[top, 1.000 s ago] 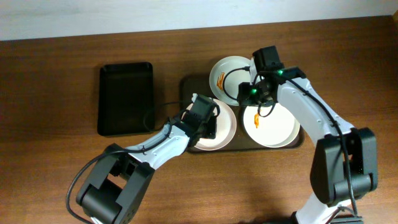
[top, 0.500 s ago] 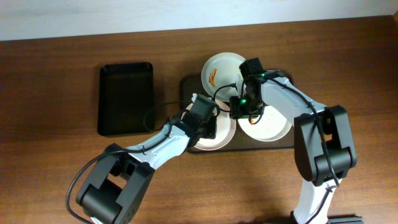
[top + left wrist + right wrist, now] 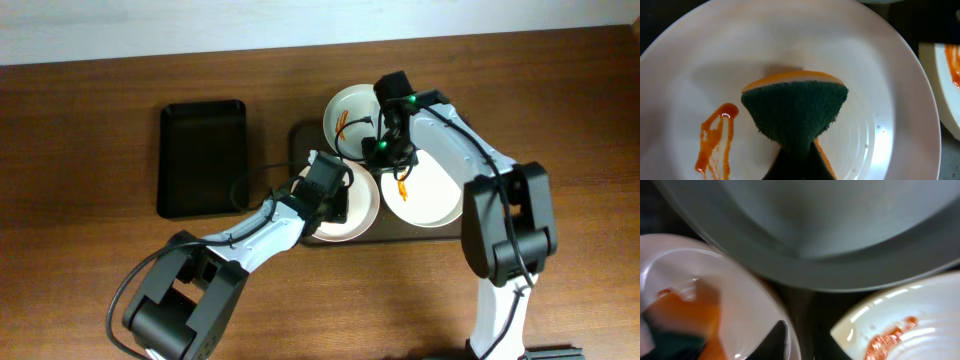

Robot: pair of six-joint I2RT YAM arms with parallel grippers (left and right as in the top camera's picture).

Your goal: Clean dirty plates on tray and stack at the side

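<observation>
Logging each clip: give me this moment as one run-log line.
left claw: shut on sponge over smeared front-left plate | right claw: at gap between front plates' rims, grip unclear | tray: right plate also smeared, none stacked

Mid-surface [image 3: 100, 250], toward the far edge, the tray [image 3: 298, 140] carries three plates: left plate [image 3: 362, 208] and right plate [image 3: 435, 195] side by side, third plate [image 3: 345, 112] behind them, overhanging its far edge. A smaller tray [image 3: 203, 158] lies to the left.

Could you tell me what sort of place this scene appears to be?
Probably a staged robot test bench, not a kitchen: wooden table, sauce-smeared plates on a brown tray, a sponge in the left gripper.
</observation>
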